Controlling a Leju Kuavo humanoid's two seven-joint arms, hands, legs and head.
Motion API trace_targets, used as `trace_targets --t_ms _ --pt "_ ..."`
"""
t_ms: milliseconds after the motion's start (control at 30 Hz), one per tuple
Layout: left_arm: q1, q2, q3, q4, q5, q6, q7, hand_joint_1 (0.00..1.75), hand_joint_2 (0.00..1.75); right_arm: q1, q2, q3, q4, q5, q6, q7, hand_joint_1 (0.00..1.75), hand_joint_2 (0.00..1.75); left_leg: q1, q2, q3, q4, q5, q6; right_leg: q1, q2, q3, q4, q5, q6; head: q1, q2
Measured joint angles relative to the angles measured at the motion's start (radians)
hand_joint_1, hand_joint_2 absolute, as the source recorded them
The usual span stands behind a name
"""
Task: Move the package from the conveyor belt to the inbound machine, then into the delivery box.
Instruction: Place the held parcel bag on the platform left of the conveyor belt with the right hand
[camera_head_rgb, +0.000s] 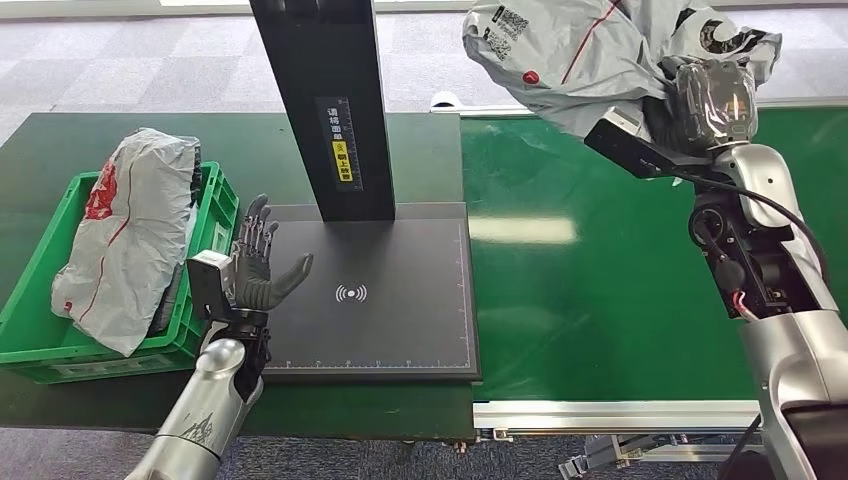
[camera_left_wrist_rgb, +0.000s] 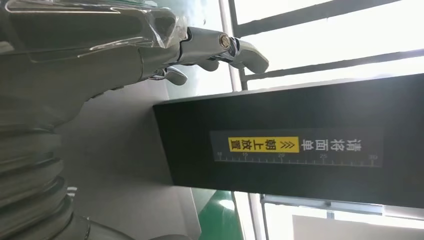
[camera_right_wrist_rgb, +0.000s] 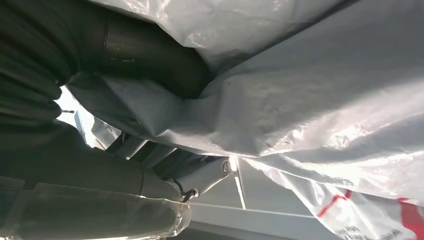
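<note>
The right hand (camera_head_rgb: 712, 100) grasps the grey package (camera_head_rgb: 570, 50) above the conveyor belt (camera_head_rgb: 600, 300), presumably for carrying to the inbound machine (camera_head_rgb: 400, 320). The left hand (camera_head_rgb: 262, 265) waits released, fingers spread, over its platform.

right hand (camera_right_wrist_rgb: 75, 170) | fingers (camera_right_wrist_rgb: 150, 65) grip grey package (camera_right_wrist_rgb: 310, 100); red marking near one edge

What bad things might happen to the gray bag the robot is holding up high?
1. The right hand grips the gray package by one side while most of it hangs loose above the green conveyor belt, so it might slip and fall.
2. On the way to the black scanner plate, the floppy bag could bump the black post.
3. The open left hand waits over the plate's edge and might get in the way.
</note>
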Motion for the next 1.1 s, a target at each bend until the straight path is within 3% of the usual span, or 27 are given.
trace_targets --t_ms 133,400,600,900,1100 --pt "-0.014 -0.002 0.000 -0.002 -0.016 0.018 -0.020 0.00 1.75 0.007 0.052 0.034 -0.005 0.058 0.089 -0.050 1.75 1.75 0.000 0.003 0.000 0.000 0.000 0.000 0.000 0.003 0.000 0.000 0.000 0.000 0.000 0.000" --pt "-0.060 -0.012 0.000 0.010 -0.014 0.017 -0.027 0.00 1.75 0.016 0.248 0.207 0.016 0.074 0.218 -0.138 1.75 1.75 0.003 0.005 0.001 0.000 0.000 -0.001 0.003 0.005 -0.001 0.000 0.000 0.000 -0.001 0.000" --pt "-0.074 -0.014 0.000 0.019 -0.002 0.018 -0.031 0.00 1.75 0.029 0.356 0.324 0.046 0.036 0.290 -0.184 1.75 1.75 0.003 0.005 0.001 -0.001 0.000 -0.001 0.003 0.005 -0.001 0.000 0.000 0.000 0.000 0.000" --pt "-0.085 -0.018 -0.002 0.028 -0.001 0.017 -0.029 0.00 1.75 0.048 0.450 0.443 0.139 -0.040 0.365 -0.207 1.75 1.75 0.002 0.005 0.001 0.000 0.000 -0.001 0.003 0.004 -0.001 0.000 0.000 0.000 0.000 0.000" --pt "-0.090 -0.018 -0.007 0.049 0.003 0.015 -0.027 0.00 1.75 0.054 0.479 0.502 0.190 -0.069 0.477 -0.240 1.75 1.75 0.002 0.005 0.001 0.000 0.000 -0.001 0.003 0.004 -0.001 0.000 0.000 0.000 0.000 0.000"
